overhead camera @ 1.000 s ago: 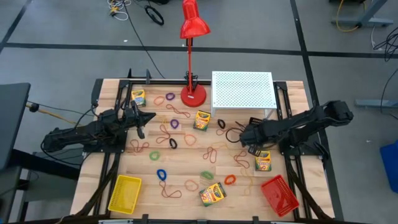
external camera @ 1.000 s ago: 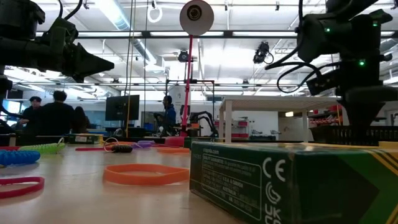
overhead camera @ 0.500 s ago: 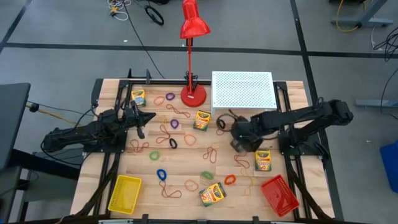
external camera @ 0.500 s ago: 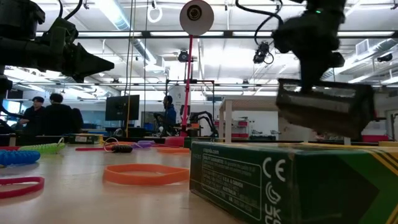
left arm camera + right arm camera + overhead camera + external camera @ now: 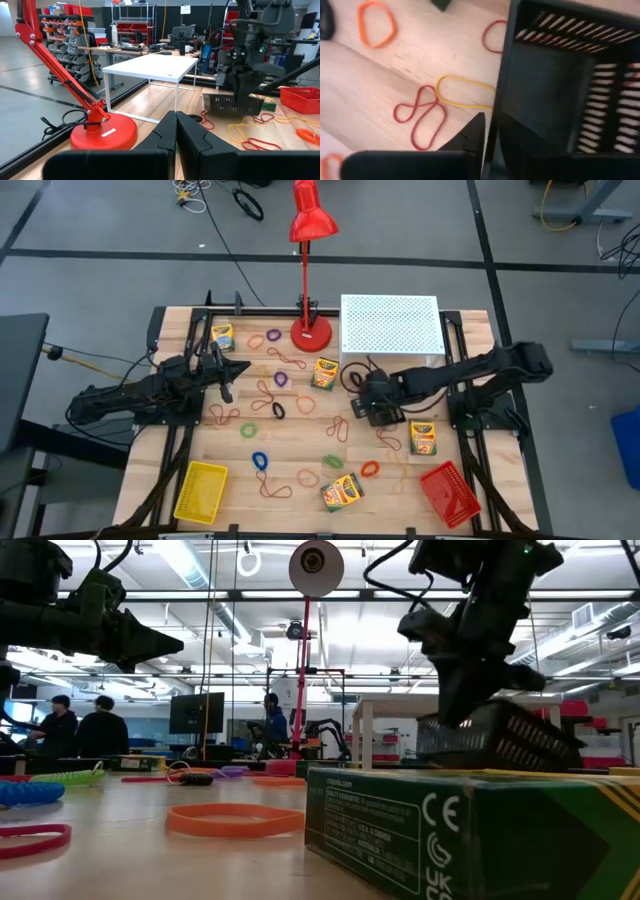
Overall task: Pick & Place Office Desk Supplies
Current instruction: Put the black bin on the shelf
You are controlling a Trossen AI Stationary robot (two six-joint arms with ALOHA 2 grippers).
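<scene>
My right gripper (image 5: 368, 402) hangs over the middle of the table, shut on the wall of a small black slatted basket (image 5: 560, 100). The basket (image 5: 495, 737) hangs tilted above the boards in the low view and shows as a dark mesh tray (image 5: 232, 104) in the left wrist view. Crayon boxes lie at the back left (image 5: 222, 335), by the lamp base (image 5: 326, 372), at the right (image 5: 423, 437) and at the front (image 5: 342, 492). Coloured rubber bands (image 5: 277, 388) are scattered over the wood, and a red one (image 5: 420, 117) and a yellow one (image 5: 465, 95) lie under the basket. My left gripper (image 5: 228, 370) waits shut at the left, holding nothing.
A tall red desk lamp (image 5: 311, 330) and a white perforated stand (image 5: 390, 325) stand at the back. A yellow basket (image 5: 200, 490) sits at the front left corner, a red basket (image 5: 449, 492) at the front right. People stand in the room beyond the table.
The right arm has carried the black basket leftward, from beside the right crayon box toward the table's middle, and the basket now tilts. The left arm has not moved.
</scene>
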